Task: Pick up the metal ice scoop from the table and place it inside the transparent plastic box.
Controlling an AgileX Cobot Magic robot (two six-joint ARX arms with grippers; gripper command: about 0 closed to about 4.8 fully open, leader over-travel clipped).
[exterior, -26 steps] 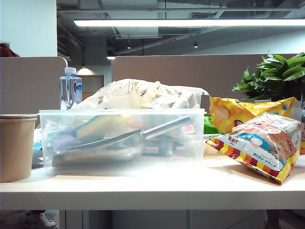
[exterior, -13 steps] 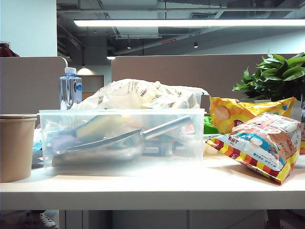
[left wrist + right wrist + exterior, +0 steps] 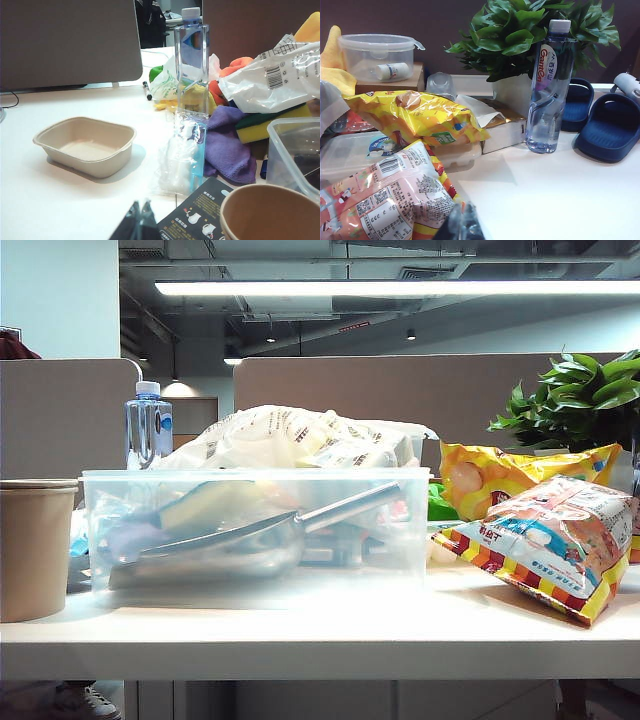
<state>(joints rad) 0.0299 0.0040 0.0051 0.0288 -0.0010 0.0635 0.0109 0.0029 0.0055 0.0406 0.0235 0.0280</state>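
The metal ice scoop (image 3: 215,550) lies inside the transparent plastic box (image 3: 256,530) (handle toward 2 o'clock). Left gripper (image 3: 140,222) and right gripper (image 3: 462,222) sit low at 6 o'clock, pressed together, holding nothing.

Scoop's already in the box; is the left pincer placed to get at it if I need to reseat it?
Not yet: the transparent plastic box is open-topped, nothing covers the metal ice scoop, but the left pincer sits away from the box.

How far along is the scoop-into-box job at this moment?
Done: the metal ice scoop lies inside the transparent plastic box on the table, handle leaning toward the right wall. In hand: nothing; the left end effector and the shut right end effector sit away from the box. Left: nothing visible.
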